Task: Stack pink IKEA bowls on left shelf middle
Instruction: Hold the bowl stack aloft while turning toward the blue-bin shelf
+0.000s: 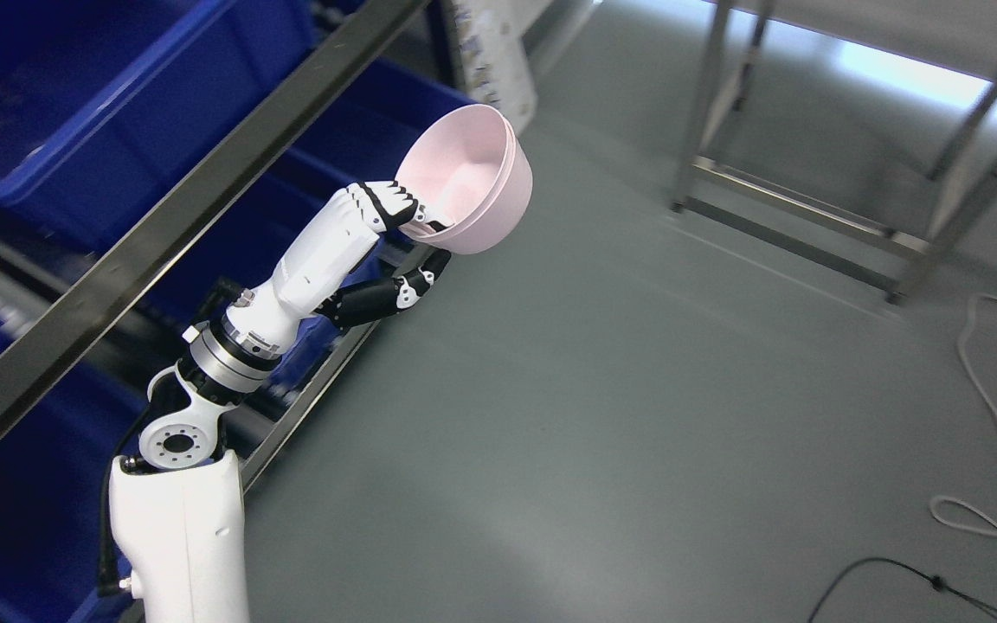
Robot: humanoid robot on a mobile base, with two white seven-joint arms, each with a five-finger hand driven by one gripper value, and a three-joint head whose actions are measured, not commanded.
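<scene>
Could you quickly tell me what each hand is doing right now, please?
Left hand: closed on the pink bowl.
Right hand: not in view.

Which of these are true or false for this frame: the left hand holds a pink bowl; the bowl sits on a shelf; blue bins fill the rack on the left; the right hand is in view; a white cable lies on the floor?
1. The left hand holds a pink bowl. True.
2. The bowl sits on a shelf. False: it is held up in the air beside the rack.
3. Blue bins fill the rack on the left. True.
4. The right hand is in view. False: only the left arm shows.
5. A white cable lies on the floor. True.
</scene>
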